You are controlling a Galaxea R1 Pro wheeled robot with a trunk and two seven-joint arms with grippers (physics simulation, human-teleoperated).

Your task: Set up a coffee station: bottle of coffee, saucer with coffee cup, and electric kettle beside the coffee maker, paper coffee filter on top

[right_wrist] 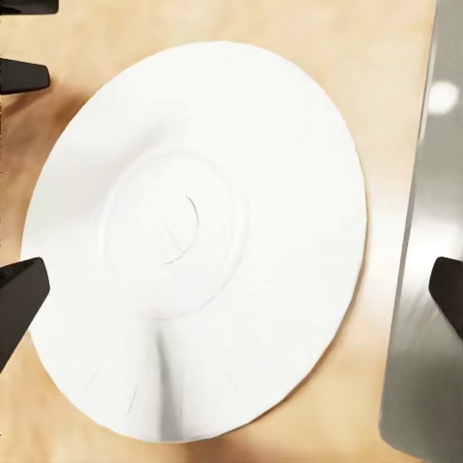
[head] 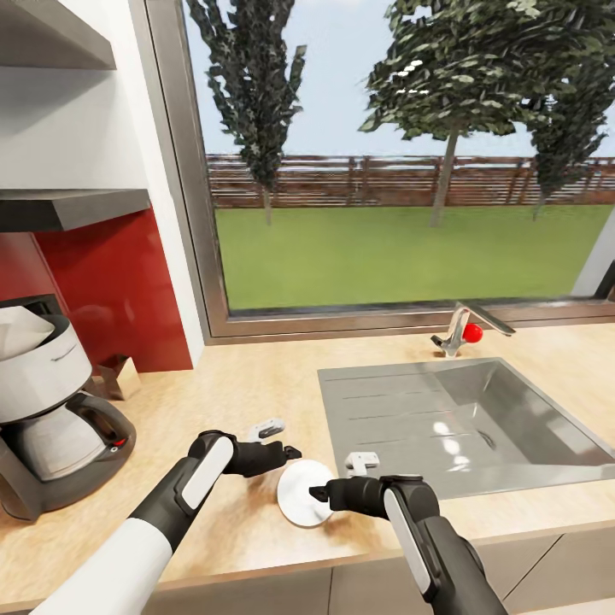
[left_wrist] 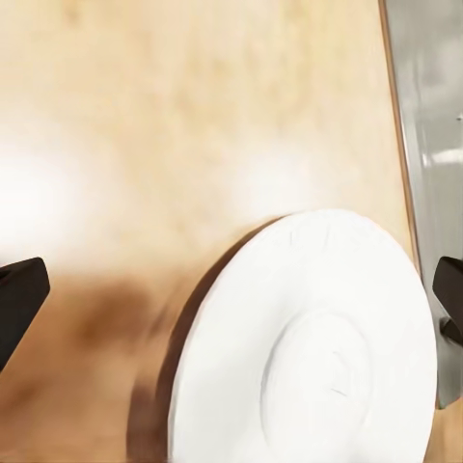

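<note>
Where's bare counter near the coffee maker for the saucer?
Bare wood runs between the coffee maker and the sink, left of the saucer. Crowded: both grippers, left and right, flank the saucer at the sink's front corner.

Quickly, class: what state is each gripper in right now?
Left gripper: open, empty, beside the saucer.
Right gripper: open, empty, over the saucer.

bare countertop (head: 231, 384) left of saucer (head: 301, 495), sink (head: 461, 418) right

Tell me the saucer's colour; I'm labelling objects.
Plain white, no pattern. The saucer shows best in the right wrist view.
</note>
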